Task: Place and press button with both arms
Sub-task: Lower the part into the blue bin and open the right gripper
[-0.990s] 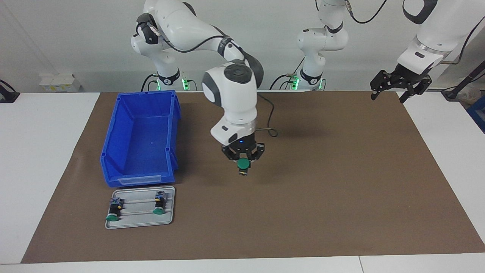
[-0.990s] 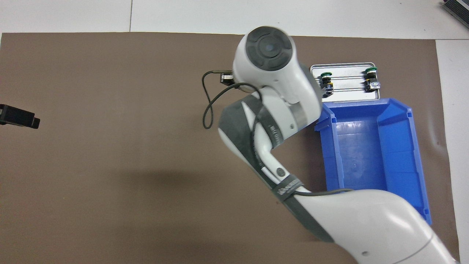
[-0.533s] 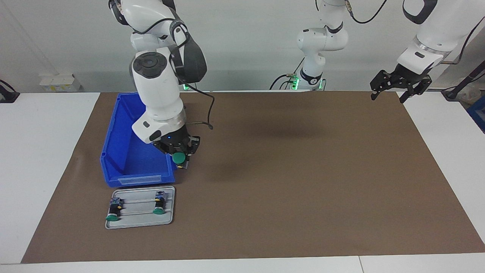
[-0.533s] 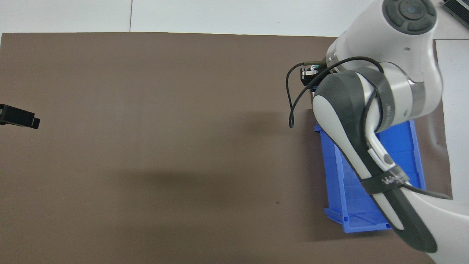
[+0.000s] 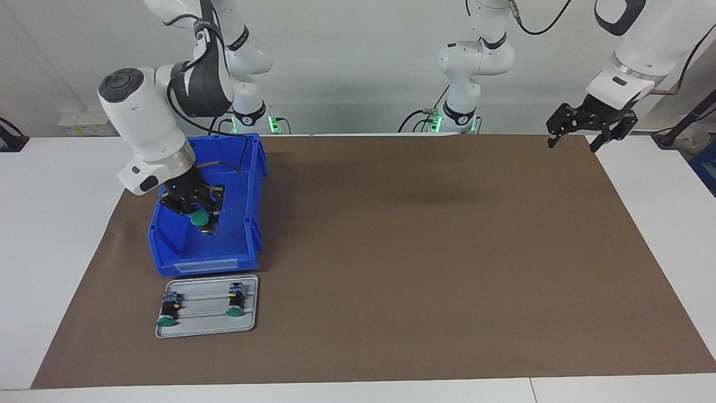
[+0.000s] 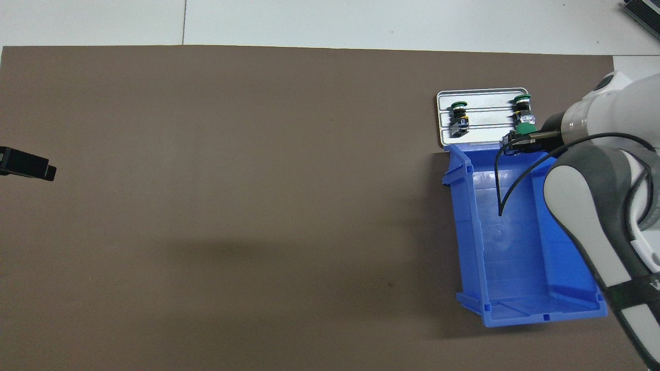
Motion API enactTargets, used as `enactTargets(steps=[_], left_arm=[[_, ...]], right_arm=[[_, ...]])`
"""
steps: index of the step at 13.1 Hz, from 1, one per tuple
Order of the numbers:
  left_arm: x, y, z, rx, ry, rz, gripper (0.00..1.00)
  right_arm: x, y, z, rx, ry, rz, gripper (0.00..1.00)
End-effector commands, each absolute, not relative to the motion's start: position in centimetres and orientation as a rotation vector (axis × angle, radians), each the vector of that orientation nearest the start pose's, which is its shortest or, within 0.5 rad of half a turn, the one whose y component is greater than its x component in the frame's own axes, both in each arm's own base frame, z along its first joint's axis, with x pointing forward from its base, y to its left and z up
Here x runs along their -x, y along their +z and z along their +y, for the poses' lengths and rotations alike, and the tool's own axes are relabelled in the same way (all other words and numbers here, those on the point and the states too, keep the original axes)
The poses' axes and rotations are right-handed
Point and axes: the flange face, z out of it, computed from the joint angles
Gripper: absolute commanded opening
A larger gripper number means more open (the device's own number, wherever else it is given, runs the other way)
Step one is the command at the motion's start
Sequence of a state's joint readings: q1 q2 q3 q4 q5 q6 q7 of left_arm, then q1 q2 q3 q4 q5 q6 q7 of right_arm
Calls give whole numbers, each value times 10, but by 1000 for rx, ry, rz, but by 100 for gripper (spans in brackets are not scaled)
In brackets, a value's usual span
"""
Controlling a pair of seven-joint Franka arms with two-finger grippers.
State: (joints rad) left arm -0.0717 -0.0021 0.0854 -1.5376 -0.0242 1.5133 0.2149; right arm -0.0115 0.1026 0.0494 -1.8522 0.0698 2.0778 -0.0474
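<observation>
My right gripper (image 5: 201,219) is shut on a green-capped button (image 5: 199,218) and holds it in the air over the blue bin (image 5: 253,168), above the bin's end farther from the robots. In the overhead view the right gripper (image 6: 517,142) and the held button (image 6: 520,138) show at the bin's (image 6: 515,247) rim beside the tray. Two more buttons (image 5: 166,313) (image 5: 235,301) lie on the grey tray (image 5: 207,329). My left gripper (image 5: 573,144) waits open and empty, raised over the mat's corner at the left arm's end.
The tray (image 6: 490,135) with its two buttons (image 6: 458,114) (image 6: 522,105) lies against the bin's end farther from the robots. A brown mat (image 5: 447,252) covers the table. The left gripper's tip (image 6: 28,167) shows at the overhead view's edge.
My right arm has swung with the button from over the mat's middle toward its own end of the table, and is now over the blue bin. The left arm has not moved.
</observation>
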Motion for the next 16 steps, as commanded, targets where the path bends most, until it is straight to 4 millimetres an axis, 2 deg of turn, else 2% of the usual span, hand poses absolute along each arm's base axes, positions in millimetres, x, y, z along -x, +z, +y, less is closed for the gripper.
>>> enactTargets(steps=[1,4,7,8,11,15,16], left_arm=[[-540,637,9,3138,29,332,100],[-540,637,9,3138,29,332,100],[-540,637,9,3138,29,332,100],[-540,637,9,3138,29,332,100],[-540,637,9,3138,29,332,100],[-540,637,9,3138,29,332,100],[-540,637,9,3138,29,332,100]], right_arm=[[-589,469,31,3046,-220,-113,0],[-568,448,26,3054,-169,-102,0],[-551,427,18,3059,-252,-80,0],[-548,422,18,3059,-287,-74,0],[-535,385,4,3063,-381,-32,0],[-528,360,-3,3066,-412,-4,0],[-524,347,-3,3068,-417,2,0]])
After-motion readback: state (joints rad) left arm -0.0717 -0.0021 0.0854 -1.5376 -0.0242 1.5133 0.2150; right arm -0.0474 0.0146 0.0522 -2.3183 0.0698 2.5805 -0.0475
